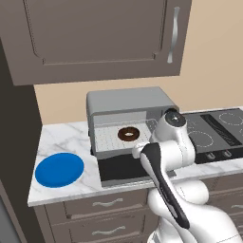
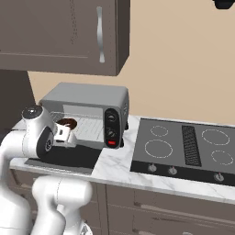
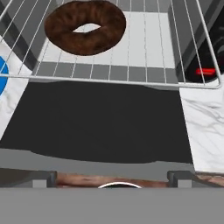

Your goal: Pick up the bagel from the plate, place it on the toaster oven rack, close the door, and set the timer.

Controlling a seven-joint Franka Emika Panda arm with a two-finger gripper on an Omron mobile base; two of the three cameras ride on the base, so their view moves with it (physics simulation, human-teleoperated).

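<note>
While the pincer (image 3: 112, 177) gapes empty, the bagel (image 3: 85, 26) lies flat, hole up, on the rack (image 3: 144, 52).

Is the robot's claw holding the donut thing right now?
No, nothing is held. The gripper is open and empty, and the bagel lies by itself on the toaster oven rack.
</note>
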